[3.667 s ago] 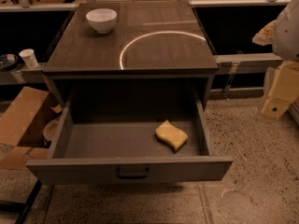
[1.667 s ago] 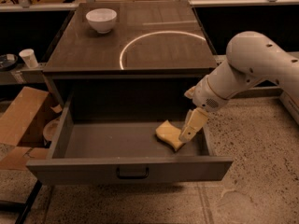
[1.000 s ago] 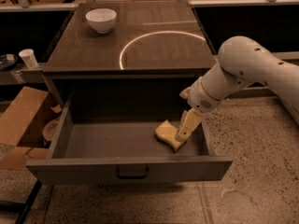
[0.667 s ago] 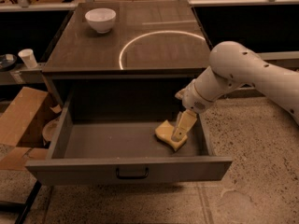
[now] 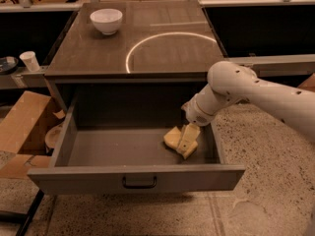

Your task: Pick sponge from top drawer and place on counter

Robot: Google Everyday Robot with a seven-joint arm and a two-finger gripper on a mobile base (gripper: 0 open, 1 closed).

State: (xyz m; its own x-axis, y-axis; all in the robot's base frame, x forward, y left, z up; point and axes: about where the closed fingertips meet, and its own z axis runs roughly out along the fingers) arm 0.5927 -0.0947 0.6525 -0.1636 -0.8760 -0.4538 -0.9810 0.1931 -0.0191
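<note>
The pale-yellow sponge [image 5: 172, 138] lies on the floor of the open top drawer [image 5: 138, 179], at its right side. My gripper [image 5: 187, 140] reaches down into the drawer from the right on a white arm and sits right over the sponge's right half, hiding part of it. I cannot tell whether it grips the sponge. The dark brown counter [image 5: 93, 50] with its thin white circle arc lies above and behind the drawer.
A white bowl [image 5: 106, 20] stands at the counter's back left. A paper cup [image 5: 31, 61] sits on a ledge to the left. A cardboard box [image 5: 22, 127] stands on the speckled floor left of the drawer.
The arm came in from the right and the gripper moved left and down into the drawer until it sits over the sponge. The sponge has stayed in place.
</note>
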